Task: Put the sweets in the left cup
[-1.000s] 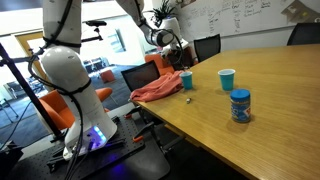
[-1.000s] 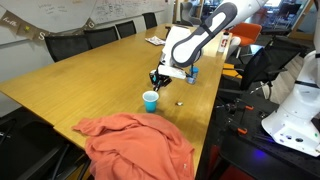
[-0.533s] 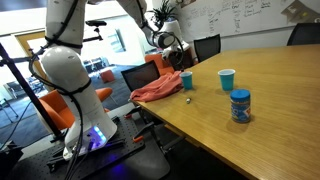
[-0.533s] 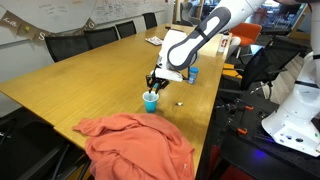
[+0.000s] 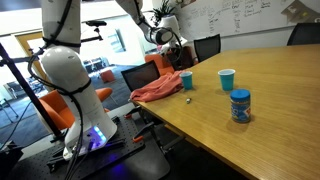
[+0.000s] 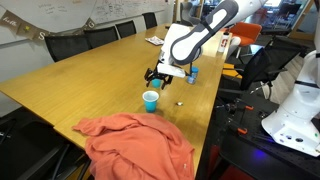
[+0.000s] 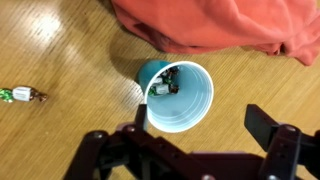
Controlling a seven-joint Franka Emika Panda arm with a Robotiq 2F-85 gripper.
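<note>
Hand (image 7: 200, 126) wide open above the left cup (image 7: 192, 106); sweets (image 7: 165, 84) inside it; one wrapped piece (image 7: 22, 95) on the table (image 7: 60, 45)

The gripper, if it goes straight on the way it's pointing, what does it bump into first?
Most likely the cup. In the wrist view it sits right under the open gripper, with sweets inside. How high the gripper hangs above the cup is hard to tell.
</note>
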